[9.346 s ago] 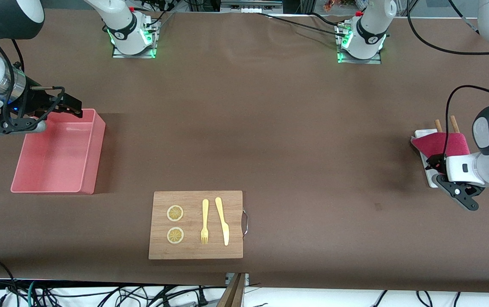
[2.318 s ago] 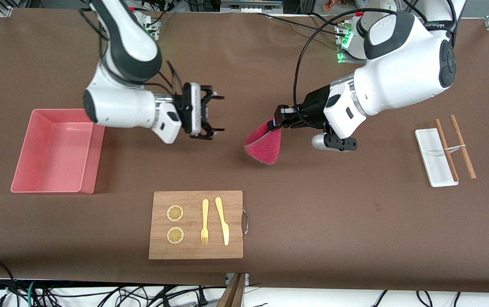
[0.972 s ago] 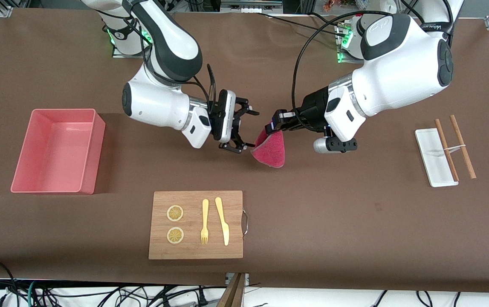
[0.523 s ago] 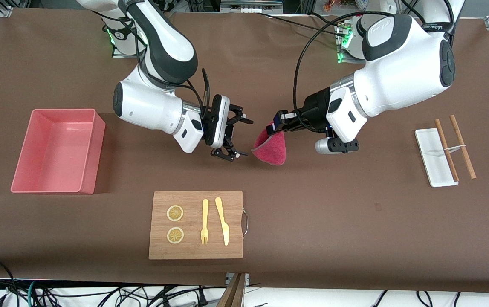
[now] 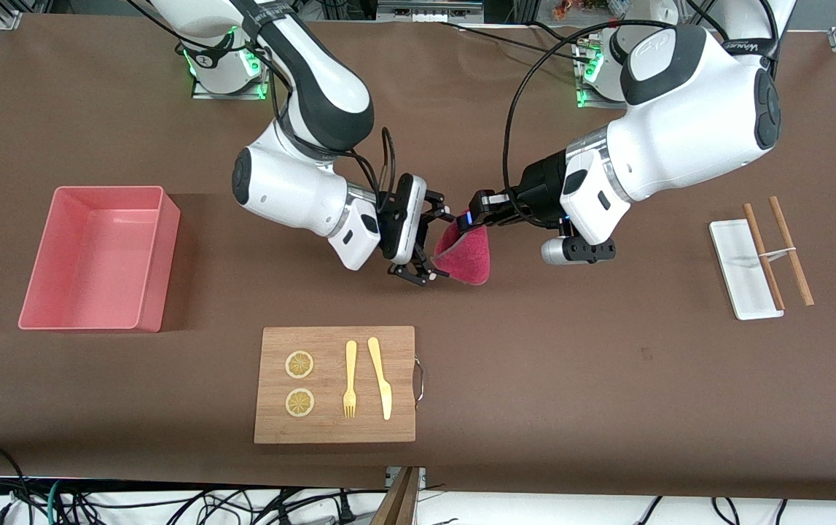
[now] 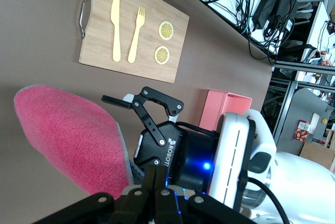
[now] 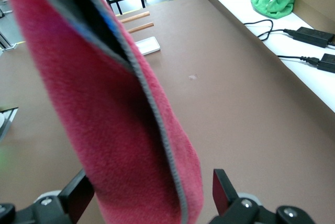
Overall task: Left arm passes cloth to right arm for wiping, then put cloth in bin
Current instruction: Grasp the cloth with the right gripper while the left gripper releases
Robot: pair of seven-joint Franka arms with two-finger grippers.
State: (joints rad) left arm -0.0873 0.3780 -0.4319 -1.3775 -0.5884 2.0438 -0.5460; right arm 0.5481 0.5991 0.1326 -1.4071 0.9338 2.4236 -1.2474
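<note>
Chopping board (image 5: 334, 384): you had it nearest the front camera, carrying two lemon slices (image 5: 299, 383), a fork (image 5: 350, 378) and a knife (image 5: 380, 377).
Bin (image 5: 152, 264): you saw the pink tub at the right arm's end of the table, farther from the camera than the board.
Cloth (image 5: 466, 254): it hung folded over the table's middle, between both grippers.
Right gripper (image 5: 435, 246): its fingers were spread, one on either side of the cloth's edge.
Left gripper (image 5: 473, 218): it was pinching the cloth's top corner.
White tray (image 5: 738, 267): it lay at the left arm's end, with two wooden sticks (image 5: 778, 249) along one side of it.
</note>
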